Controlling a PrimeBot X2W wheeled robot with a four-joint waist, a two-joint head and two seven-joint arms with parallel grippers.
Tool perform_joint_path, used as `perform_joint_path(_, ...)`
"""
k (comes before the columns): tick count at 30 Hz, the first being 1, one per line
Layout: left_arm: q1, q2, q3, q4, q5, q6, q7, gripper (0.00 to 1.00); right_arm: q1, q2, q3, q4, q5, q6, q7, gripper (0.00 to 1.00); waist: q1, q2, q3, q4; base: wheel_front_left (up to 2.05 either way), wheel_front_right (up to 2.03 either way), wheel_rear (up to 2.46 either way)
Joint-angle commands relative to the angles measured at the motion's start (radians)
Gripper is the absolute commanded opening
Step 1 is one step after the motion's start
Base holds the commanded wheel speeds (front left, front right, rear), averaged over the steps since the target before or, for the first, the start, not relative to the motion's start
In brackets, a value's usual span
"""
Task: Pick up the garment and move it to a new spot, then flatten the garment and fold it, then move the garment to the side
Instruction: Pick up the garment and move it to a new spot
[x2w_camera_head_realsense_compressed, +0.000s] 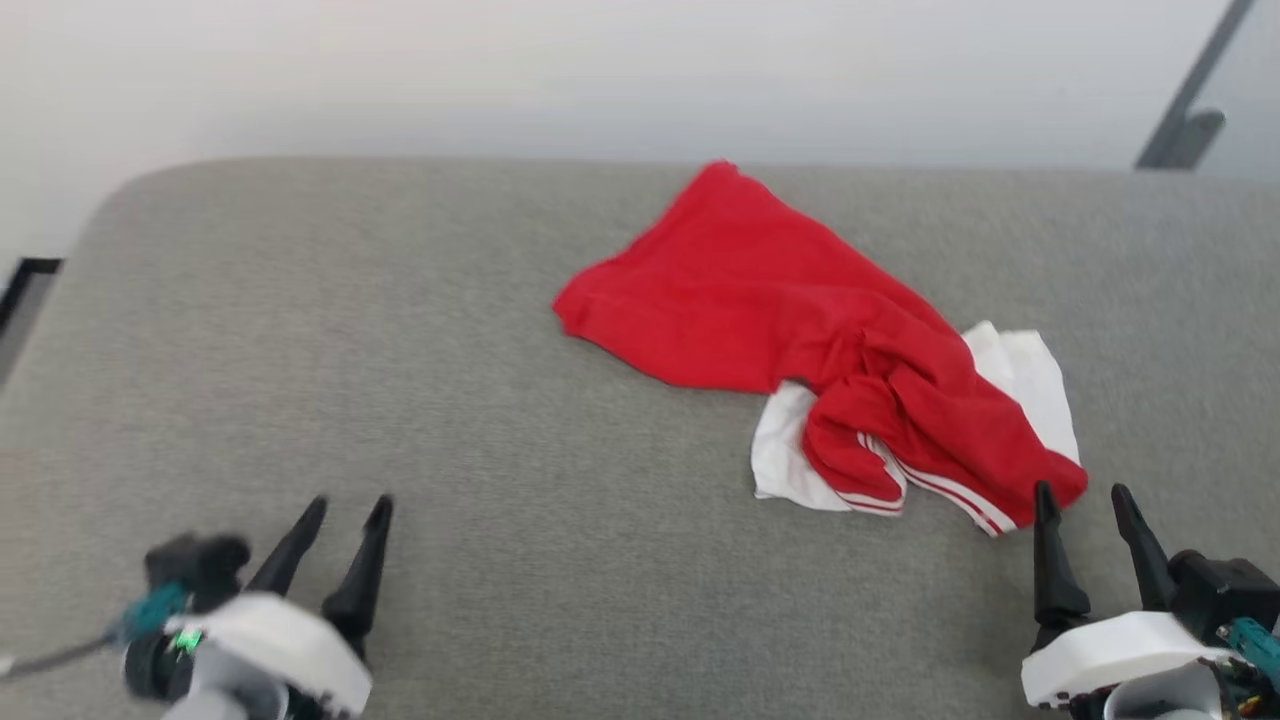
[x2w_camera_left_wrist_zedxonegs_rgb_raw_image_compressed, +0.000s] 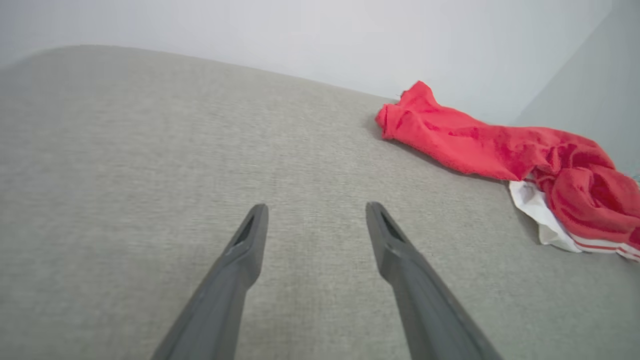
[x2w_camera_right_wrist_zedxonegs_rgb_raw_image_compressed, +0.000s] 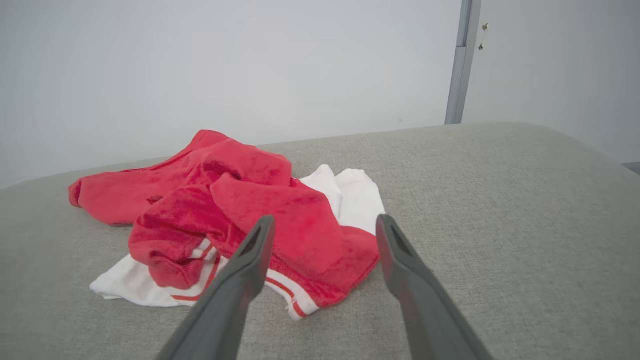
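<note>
The garment (x2w_camera_head_realsense_compressed: 780, 320) is a red jersey with white sleeves and red-and-white striped trim, lying crumpled on the grey fabric surface (x2w_camera_head_realsense_compressed: 400, 380), right of centre. Its print is hidden in the folds. My right gripper (x2w_camera_head_realsense_compressed: 1085, 500) stands open at the lower right, its fingertips just short of the garment's near striped hem. In the right wrist view the garment (x2w_camera_right_wrist_zedxonegs_rgb_raw_image_compressed: 260, 220) lies right ahead of the open gripper (x2w_camera_right_wrist_zedxonegs_rgb_raw_image_compressed: 325, 222). My left gripper (x2w_camera_head_realsense_compressed: 350, 510) is open at the lower left, far from the cloth. From the left wrist, the garment (x2w_camera_left_wrist_zedxonegs_rgb_raw_image_compressed: 500, 145) sits far right of the empty gripper (x2w_camera_left_wrist_zedxonegs_rgb_raw_image_compressed: 315, 210).
The grey upholstered surface has a rounded far-left corner and ends at a pale wall (x2w_camera_head_realsense_compressed: 600, 70). A grey metal post (x2w_camera_head_realsense_compressed: 1190, 100) stands behind at the far right. Bare grey fabric stretches across the left half.
</note>
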Motion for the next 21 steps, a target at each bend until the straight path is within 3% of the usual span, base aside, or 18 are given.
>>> perform_joint_path(1, 0.065, -0.020, 0.064, -0.029, 0.057, 0.000, -0.006, 1.00, 0.016, -0.001, -0.002, 0.001, -0.008, 0.000, -0.005, 1.00, 0.0000, 0.0000, -0.056, 0.046, 0.00, 0.00, 0.00)
perform_joint_path(7, 0.245, -0.084, 0.318, -0.160, 0.272, 0.003, -0.006, 1.00, 0.030, -0.001, -0.008, -0.010, -0.023, 0.000, -0.005, 1.00, 0.0000, 0.0000, -0.096, 0.053, 0.00, 0.00, 0.00)
perform_joint_path(11, 0.324, -0.128, 0.437, -0.253, 0.376, -0.001, -0.006, 1.00, 0.036, -0.001, -0.011, -0.030, -0.025, 0.000, -0.005, 1.00, 0.0000, 0.0000, -0.112, 0.048, 0.00, 0.00, 0.00)
perform_joint_path(15, 0.366, -0.167, 0.496, -0.322, 0.435, -0.004, -0.006, 1.00, 0.041, -0.001, -0.011, -0.050, -0.021, 0.000, -0.005, 1.00, 0.0000, 0.0000, -0.118, 0.041, 0.00, 0.00, 0.00)
perform_joint_path(21, 0.391, -0.190, 0.472, -0.366, 0.462, -0.005, -0.006, 1.00, 0.054, -0.001, -0.012, -0.058, -0.014, 0.000, -0.005, 1.00, 0.0000, 0.0000, -0.119, 0.027, 0.00, 0.00, 0.00)
